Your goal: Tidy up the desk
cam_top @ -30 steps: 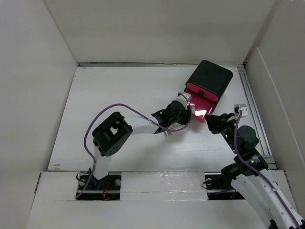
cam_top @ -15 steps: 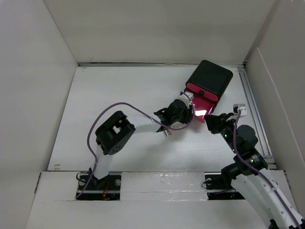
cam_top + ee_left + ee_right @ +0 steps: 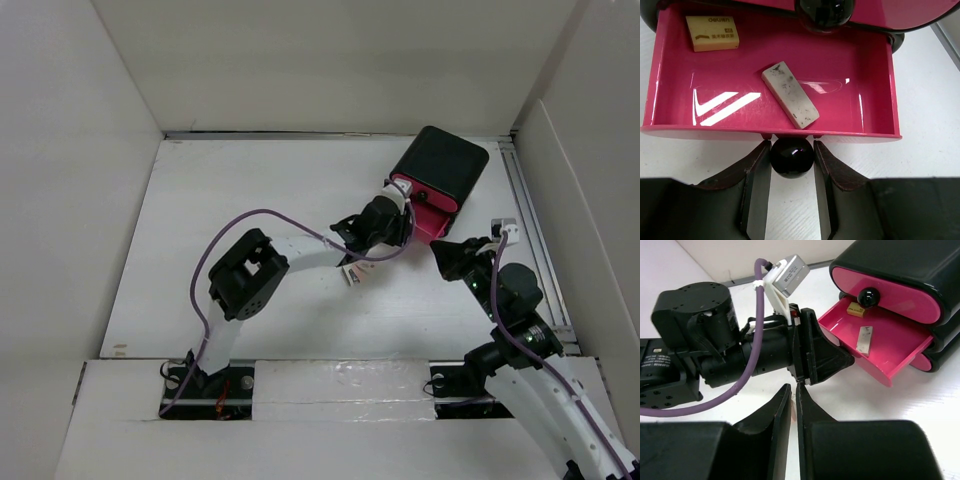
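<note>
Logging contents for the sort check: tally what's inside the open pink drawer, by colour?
yellow eraser: 1
white eraser, smudged: 1
Total in the open drawer: 2

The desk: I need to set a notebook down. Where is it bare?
Bare: the left half of the desk, between the left wall and the left arm, and the far strip beside the black box. Crowded: the right side, where the left gripper has its jaws on the knob of the open pink drawer and the right gripper hovers close by.
</note>
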Controlling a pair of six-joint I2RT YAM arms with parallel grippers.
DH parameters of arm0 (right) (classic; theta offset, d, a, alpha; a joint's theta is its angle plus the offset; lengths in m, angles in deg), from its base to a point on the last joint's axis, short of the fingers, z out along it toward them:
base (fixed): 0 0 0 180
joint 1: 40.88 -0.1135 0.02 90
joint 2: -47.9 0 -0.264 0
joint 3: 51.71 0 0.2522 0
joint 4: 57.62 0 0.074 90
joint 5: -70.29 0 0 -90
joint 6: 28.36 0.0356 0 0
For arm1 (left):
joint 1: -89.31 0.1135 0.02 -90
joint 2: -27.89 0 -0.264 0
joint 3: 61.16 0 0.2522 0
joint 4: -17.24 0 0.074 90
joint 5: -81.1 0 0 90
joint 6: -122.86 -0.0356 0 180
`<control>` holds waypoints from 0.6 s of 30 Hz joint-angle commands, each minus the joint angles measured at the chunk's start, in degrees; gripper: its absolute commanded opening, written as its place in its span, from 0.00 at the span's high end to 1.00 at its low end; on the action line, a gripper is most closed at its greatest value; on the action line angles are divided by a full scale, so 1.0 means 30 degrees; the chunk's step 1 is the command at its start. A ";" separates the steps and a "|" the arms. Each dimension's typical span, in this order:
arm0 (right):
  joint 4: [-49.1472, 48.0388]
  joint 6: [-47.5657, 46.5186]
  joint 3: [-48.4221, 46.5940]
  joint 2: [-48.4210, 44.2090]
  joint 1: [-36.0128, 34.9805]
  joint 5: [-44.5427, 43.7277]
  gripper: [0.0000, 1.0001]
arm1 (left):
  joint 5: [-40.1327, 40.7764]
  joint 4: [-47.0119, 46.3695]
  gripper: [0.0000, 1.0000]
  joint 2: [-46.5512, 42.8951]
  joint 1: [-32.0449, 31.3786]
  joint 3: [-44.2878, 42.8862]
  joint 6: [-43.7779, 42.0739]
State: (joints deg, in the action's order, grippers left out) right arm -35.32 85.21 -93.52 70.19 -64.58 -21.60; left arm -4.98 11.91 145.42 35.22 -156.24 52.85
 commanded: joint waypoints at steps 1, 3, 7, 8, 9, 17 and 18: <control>-0.0793 -0.0065 -0.0346 -0.0396 -0.0185 0.0015 0.86 | 0.0010 -0.1138 0.84 -0.0069 -0.0106 -0.1749 -0.0246; -0.0853 -0.0035 -0.0317 -0.0426 -0.0185 -0.0014 0.87 | 0.0332 -0.0990 0.83 0.0488 -0.0106 -0.2627 -0.0276; -0.0765 -0.0035 -0.0317 -0.0455 -0.0185 0.0015 1.00 | 0.0654 -0.0609 0.82 0.1571 0.0069 -0.4063 -0.0159; -0.0736 -0.0035 -0.0317 -0.0426 -0.0185 0.0044 1.00 | 0.0916 -0.0667 0.82 0.1921 0.0069 -0.4472 -0.0159; -0.0765 -0.0035 -0.0259 -0.0484 -0.0185 0.0131 1.00 | 0.1151 -0.0609 0.81 0.2534 0.0069 -0.5201 -0.0188; -0.0824 0.0023 -0.0229 -0.0426 -0.0185 0.0190 1.00 | 0.1943 -0.0491 0.76 0.4267 0.0245 -0.7286 0.0017; -0.0853 0.0023 -0.0229 -0.0426 -0.0185 0.0162 1.00 | 0.2031 -0.0520 0.73 0.4414 0.0245 -0.7433 0.0017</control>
State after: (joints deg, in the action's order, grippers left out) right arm -35.32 85.39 -93.52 69.25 -64.58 -21.56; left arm -0.89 13.84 158.47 35.79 -174.80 53.11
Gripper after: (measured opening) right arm 0.010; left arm 0.297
